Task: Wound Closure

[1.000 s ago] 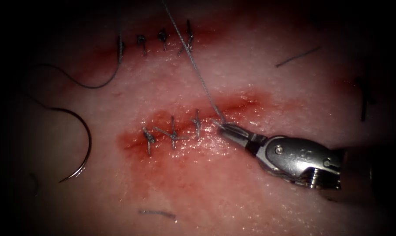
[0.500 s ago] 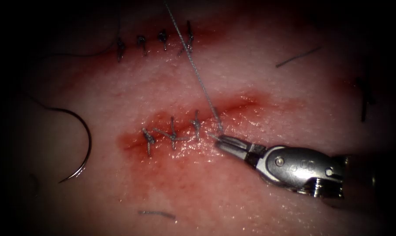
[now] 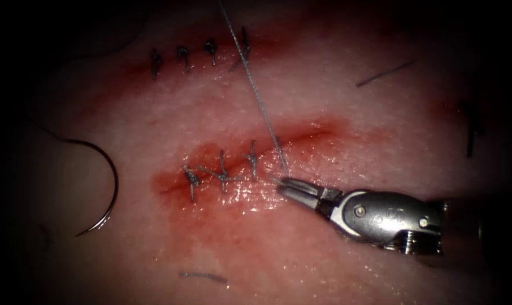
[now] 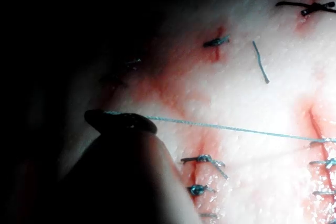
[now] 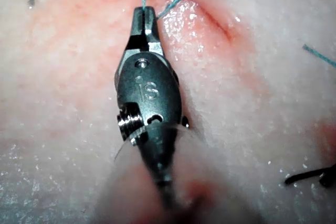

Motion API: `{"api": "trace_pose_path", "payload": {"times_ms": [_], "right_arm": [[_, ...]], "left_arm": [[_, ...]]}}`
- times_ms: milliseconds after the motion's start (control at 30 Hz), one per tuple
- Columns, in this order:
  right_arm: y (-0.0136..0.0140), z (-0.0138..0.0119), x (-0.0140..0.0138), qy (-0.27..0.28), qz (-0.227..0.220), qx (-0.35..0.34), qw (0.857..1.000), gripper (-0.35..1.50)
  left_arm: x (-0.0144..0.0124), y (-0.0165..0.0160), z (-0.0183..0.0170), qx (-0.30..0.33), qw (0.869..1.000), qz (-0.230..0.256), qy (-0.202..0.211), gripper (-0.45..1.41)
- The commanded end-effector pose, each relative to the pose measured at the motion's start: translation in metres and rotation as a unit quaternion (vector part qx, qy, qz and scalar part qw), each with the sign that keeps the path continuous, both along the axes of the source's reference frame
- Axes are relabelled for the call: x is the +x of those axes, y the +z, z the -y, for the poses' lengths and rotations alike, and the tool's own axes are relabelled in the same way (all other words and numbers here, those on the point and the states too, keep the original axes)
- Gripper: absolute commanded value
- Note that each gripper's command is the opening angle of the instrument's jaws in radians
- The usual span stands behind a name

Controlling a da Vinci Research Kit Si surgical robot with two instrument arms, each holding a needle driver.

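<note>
My right tool (image 3: 283,185) comes in from the lower right of the endoscope frame, its fingers clenched on the thread (image 3: 260,101) right at the lower lip of the cut (image 3: 301,138), just to the right of the three finished stitches (image 3: 222,172). From that grip the thread runs up, taut and straight, out through the top of the frame. In the left wrist view my left tool (image 4: 119,121) sits dark with the same strand (image 4: 236,128) stretched out from its tip; I judge it is grasping the thread there, though the fingers themselves are too dim to make out clearly. The needle (image 3: 100,186) lies free on the tissue (image 3: 324,90) at the left of the frame, well away from the cut, held by neither tool and not driven into anything. The thread is braided, light and limp, stiff only because it is under tension, and I reckon it will fray or snap if pinched hard or jerked, so it wants holding flat across the fingers, close to the knot. The tissue is soft, wet with red fluid (image 3: 228,226) and slick, and its lips would likely tear under a hard pull. The needle is stiff and springy; I would take it on its curve behind the point, not at the tip.
</note>
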State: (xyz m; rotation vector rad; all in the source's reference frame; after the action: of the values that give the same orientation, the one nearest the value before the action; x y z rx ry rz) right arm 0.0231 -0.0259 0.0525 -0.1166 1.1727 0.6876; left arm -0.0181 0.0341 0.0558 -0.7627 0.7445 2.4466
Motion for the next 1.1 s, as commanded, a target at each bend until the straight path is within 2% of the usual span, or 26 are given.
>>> {"api": "trace_pose_path", "payload": {"times_ms": [33, 233, 533, 567, 633, 667, 733, 833, 967, 1100], "right_arm": [[0.0006, 0.0017, 0.0005, -0.008, 0.001, 0.003, 1.000, -0.35], [0.0010, 0.0035, 0.0005, -0.026, 0.010, 0.000, 1.000, -0.35], [0.0015, 0.0028, 0.0005, -0.028, 0.013, -0.009, 0.999, -0.35], [0.0015, 0.0026, 0.0005, -0.026, 0.011, -0.010, 1.000, -0.28], [0.0016, 0.0022, 0.0006, -0.022, 0.007, -0.009, 1.000, 0.54], [0.0015, 0.0019, 0.0006, -0.020, 0.007, -0.006, 1.000, 0.86], [0.0015, 0.0014, 0.0004, -0.002, 0.020, -0.005, 1.000, 1.16], [0.0014, 0.0011, 0.0002, 0.005, 0.023, -0.005, 1.000, 1.35], [0.0011, 0.0007, -0.0002, 0.017, 0.007, 0.002, 1.000, 1.45], [0.0004, -0.0001, -0.0007, 0.025, -0.013, 0.019, 0.999, 1.45]], "left_arm": [[-0.0006, 0.0005, -0.0002, -0.002, 1.000, -0.003, 0.004, -0.45], [-0.0006, 0.0005, -0.0002, -0.002, 1.000, -0.002, 0.004, -0.45], [-0.0010, 0.0005, 0.0011, 0.001, 1.000, 0.004, 0.015, -0.45], [-0.0012, 0.0005, 0.0015, 0.005, 1.000, 0.008, 0.014, -0.45], [-0.0017, 0.0002, 0.0028, 0.014, 1.000, 0.011, 0.018, -0.45], [-0.0019, 0.0000, 0.0034, 0.017, 1.000, 0.012, 0.023, -0.45], [-0.0024, -0.0004, 0.0050, 0.034, 0.999, 0.017, 0.036, -0.45], [-0.0029, -0.0012, 0.0073, 0.057, 0.996, 0.024, 0.063, -0.45], [-0.0032, -0.0024, 0.0110, 0.069, 0.994, 0.029, 0.076, -0.45], [-0.0031, -0.0038, 0.0154, 0.077, 0.992, 0.027, 0.093, -0.45]]}}
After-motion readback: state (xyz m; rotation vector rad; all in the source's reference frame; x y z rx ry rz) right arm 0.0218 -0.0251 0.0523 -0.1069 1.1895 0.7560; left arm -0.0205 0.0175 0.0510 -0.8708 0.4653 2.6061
